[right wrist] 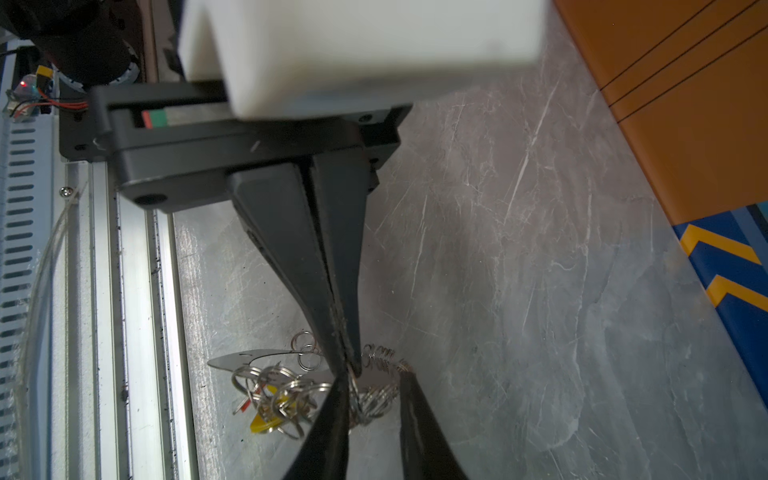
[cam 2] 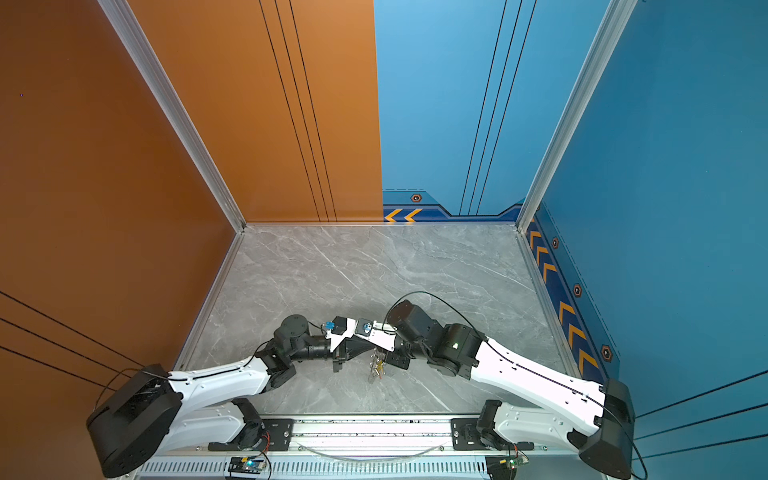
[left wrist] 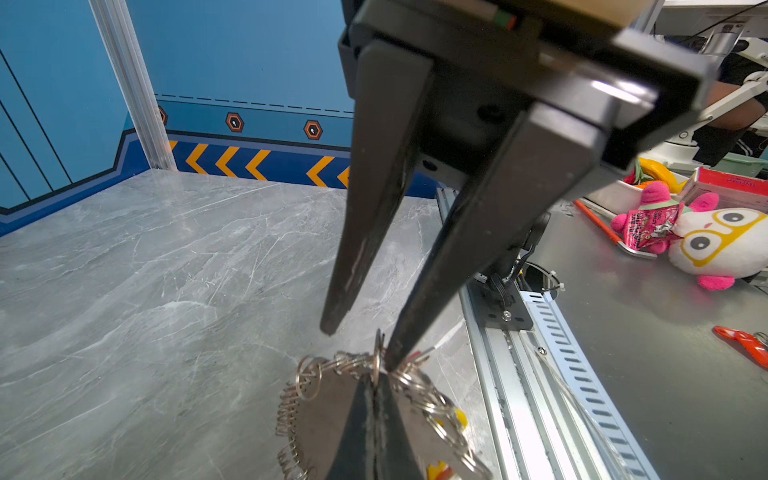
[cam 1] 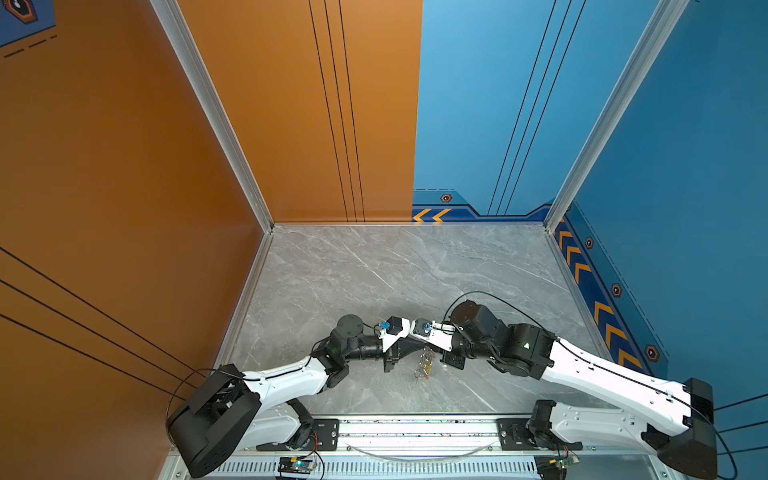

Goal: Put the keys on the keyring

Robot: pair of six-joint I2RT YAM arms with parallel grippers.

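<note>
The keys (right wrist: 272, 405), with yellow and red heads, hang tangled in a chain of rings (left wrist: 286, 411) above the near middle of the marble table (cam 1: 374, 270), close to the rail (cam 1: 415, 428). In both top views they are only a glinting blur under the wrists. The left gripper (right wrist: 347, 363) is pressed together, seemingly pinching one upright silver ring (left wrist: 377, 353). The right gripper (left wrist: 360, 345) is spread just beside it. I cannot tell whether its finger touches the ring.

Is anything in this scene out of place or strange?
Yes. The keys are tangled in a hanging bunch of rings between the grippers, not laid apart. The shut left gripper seems to pinch the rings at one edge; the right gripper stands open beside it.
</note>
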